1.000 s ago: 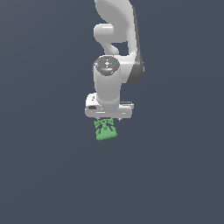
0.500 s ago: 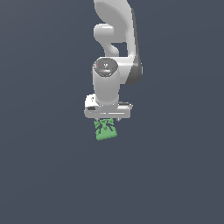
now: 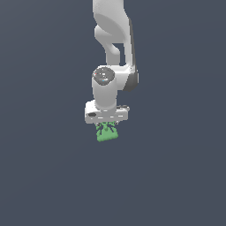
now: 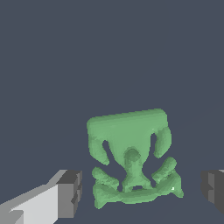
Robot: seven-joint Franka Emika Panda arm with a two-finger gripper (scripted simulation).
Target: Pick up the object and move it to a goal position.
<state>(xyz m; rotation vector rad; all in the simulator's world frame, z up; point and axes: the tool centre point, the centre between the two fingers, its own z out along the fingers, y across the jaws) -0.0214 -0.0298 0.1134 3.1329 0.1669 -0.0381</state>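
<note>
The object [image 3: 107,132] is a small bright green blocky lump with a bumpy top, resting on the dark grey floor. In the wrist view it [image 4: 129,157] lies between my two fingers. My white gripper [image 3: 106,125] hangs straight over it, with the hand just above the lump. In the wrist view my gripper [image 4: 142,192] is open: one grey fingertip [image 4: 70,192] and the other [image 4: 214,190] stand on either side of the object, each with a gap. The fingertips are mostly hidden in the exterior view.
The floor [image 3: 176,176] is a plain dark grey surface all round. The white arm [image 3: 112,39] rises behind the gripper to the top of the exterior view.
My gripper has come down a little toward the green object. The object has not moved.
</note>
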